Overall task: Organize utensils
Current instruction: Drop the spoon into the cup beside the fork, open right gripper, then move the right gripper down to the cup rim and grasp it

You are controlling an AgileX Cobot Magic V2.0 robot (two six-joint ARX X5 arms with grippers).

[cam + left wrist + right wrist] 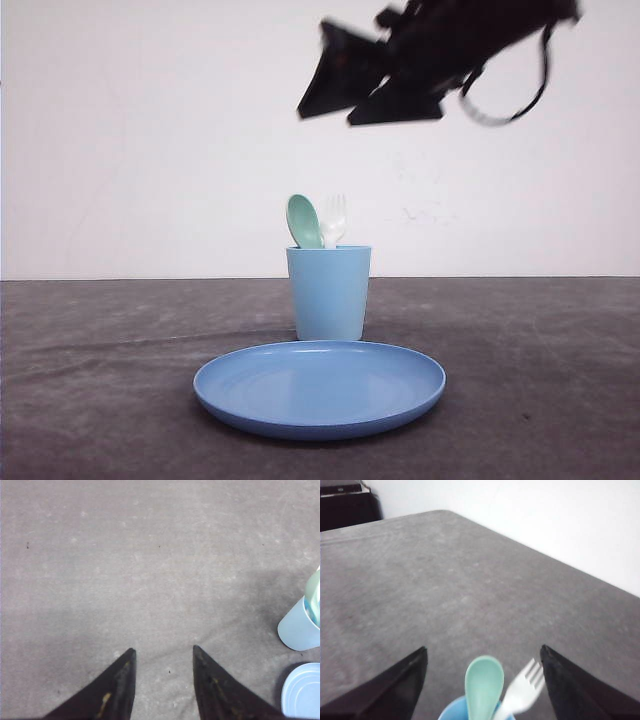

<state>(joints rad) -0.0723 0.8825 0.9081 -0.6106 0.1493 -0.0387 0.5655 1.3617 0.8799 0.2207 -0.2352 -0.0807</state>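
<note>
The mint-green spoon (304,221) and the white fork (333,218) both stand upright in the light blue cup (328,293), spoon on the left and fork on the right, their heads rising above the rim and almost touching. The cup sits on the dark grey tabletop (100,380) just beyond the far edge of the round blue plate (320,388), which lies nearer the camera. The right claw (482,655) hangs high in the air above and slightly right of the cup, its fingers spread wide and holding nothing; from its wrist camera the spoon bowl (483,685) and fork tines (529,679) show between the two dark fingers. The left claw (164,652) hovers over bare tabletop with its fingers parted and nothing between them, the cup (299,629) and the plate's rim (301,692) off to one side.
</note>
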